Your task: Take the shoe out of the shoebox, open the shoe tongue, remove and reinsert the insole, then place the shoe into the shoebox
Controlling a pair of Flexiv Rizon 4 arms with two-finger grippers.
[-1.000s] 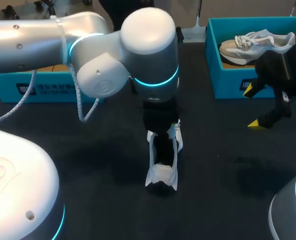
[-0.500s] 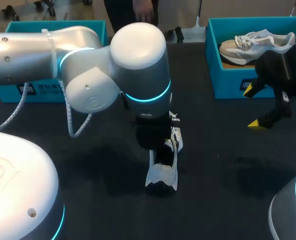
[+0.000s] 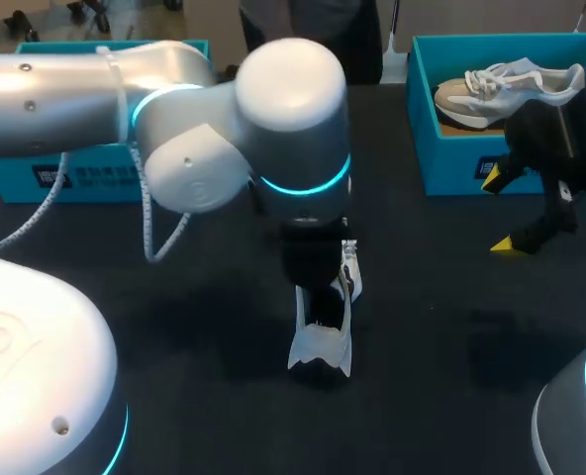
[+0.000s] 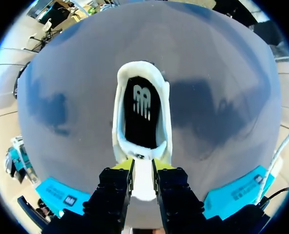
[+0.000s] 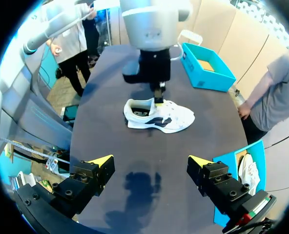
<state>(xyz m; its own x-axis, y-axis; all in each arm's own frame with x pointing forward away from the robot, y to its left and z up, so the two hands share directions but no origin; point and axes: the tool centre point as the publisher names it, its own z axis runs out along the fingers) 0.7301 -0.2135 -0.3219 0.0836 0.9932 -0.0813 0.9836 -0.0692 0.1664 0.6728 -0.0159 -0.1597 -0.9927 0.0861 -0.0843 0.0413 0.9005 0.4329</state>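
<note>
Shoe (image 3: 322, 346) upright on its sole near mid-bench (image 3: 451, 327), outside both boxes. Heel end faces the robot; in head view the toe end is hidden under the left arm (image 3: 174, 119). Upper is white, with a dark side stripe visible in right wrist view. Mouth is wide, and the black insole (image 4: 142, 114) lies flat inside with a white logo on it. Tongue (image 4: 144, 180) is raised off the mouth, a white strip running up between the left tool's fingers

Left tool (image 4: 144, 166): comes down onto the front of the shoe's mouth. Yellow tips sit on either side of the tongue, both touching it with a narrow gap, so it's clamped on the tongue. Tips are right at the front edge of the mouth. Left arm comes in from the left and reaches past the middle, wrist vertical over the shoe

Right tool (image 5: 150, 161): fingers wide apart, bare bench below them. It's held above the surface on the right side, well apart from the shoe and just in front of the right box (image 3: 451, 168)

Right box: teal, at the far right of the bench, holding a second shoe (image 3: 506, 87), beige and white with laces up

Left box (image 3: 85, 178): teal, far left, partly behind the left arm in head view; right wrist view shows its brown floor. Both boxes are well apart from the shoe on the bench
</note>
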